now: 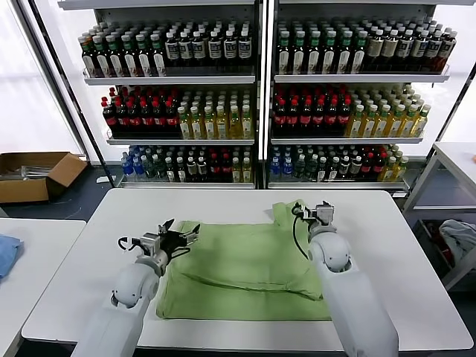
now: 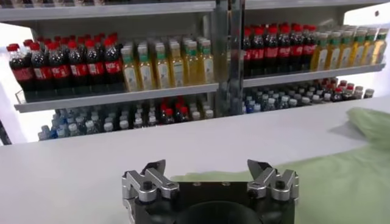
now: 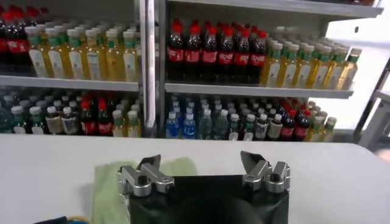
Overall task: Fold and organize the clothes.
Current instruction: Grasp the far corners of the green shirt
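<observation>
The light green shirt (image 1: 245,271) lies partly folded on the white table (image 1: 89,245) in the head view, with one part sticking out toward the far side at the right. No buttons or print show. My left gripper (image 1: 181,233) is open and empty at the shirt's far left corner. My right gripper (image 1: 321,212) is open and empty at the shirt's far right part. The left wrist view shows the left gripper (image 2: 207,167) over green fabric (image 2: 341,182). The right wrist view shows the right gripper (image 3: 201,161) with green cloth (image 3: 113,182) beside it.
Shelves of drink bottles (image 1: 253,97) stand behind the table. A cardboard box (image 1: 33,175) sits on the floor at the left. A second table at the left holds a blue cloth (image 1: 6,253). A grey cloth (image 1: 457,238) lies in a crate at the right.
</observation>
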{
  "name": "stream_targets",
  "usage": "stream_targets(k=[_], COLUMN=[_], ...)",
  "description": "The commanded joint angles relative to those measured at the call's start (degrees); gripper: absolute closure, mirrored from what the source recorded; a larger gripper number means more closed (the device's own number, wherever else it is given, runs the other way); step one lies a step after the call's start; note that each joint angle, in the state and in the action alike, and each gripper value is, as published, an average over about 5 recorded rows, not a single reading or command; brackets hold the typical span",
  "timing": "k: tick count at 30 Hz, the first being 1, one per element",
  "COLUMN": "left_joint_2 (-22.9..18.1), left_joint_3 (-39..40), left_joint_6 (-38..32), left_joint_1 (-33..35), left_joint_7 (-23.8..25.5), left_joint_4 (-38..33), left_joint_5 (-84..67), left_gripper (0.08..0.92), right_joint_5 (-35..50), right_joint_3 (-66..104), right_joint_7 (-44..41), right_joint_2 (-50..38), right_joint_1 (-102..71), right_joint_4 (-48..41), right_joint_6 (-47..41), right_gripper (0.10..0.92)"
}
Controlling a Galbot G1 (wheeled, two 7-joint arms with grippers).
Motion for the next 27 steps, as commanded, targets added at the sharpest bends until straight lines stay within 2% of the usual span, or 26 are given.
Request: stream_targets(k=[1, 13, 27], left_joint_2=[-0.12, -0.89, -1.40], left_joint_3=[1.56, 2.71, 3.28], left_joint_6=[0.68, 2.95, 3.38], left_joint_1=[-8.22, -9.71, -9.90], left_joint_7=[0.28, -0.11, -0.24], left_joint_4=[10.83, 14.18, 16.34], left_joint_5=[-0.62, -1.48, -1.63], left_gripper=[0.177, 0.177, 0.177], right_joint_5=[0.89, -0.88, -1.49], right_joint_3=[-0.19, 0.93, 1.49], right_joint_7=[-1.30, -2.04, -2.09], right_joint_2=[2.69, 5.11, 5.73], right_joint_1=[6.57, 8.88, 8.57], right_joint_4=[-10.29, -17.61, -20.04], right_joint_6=[0.59, 0.63, 0.81], right_gripper=[0.203, 0.203, 0.203])
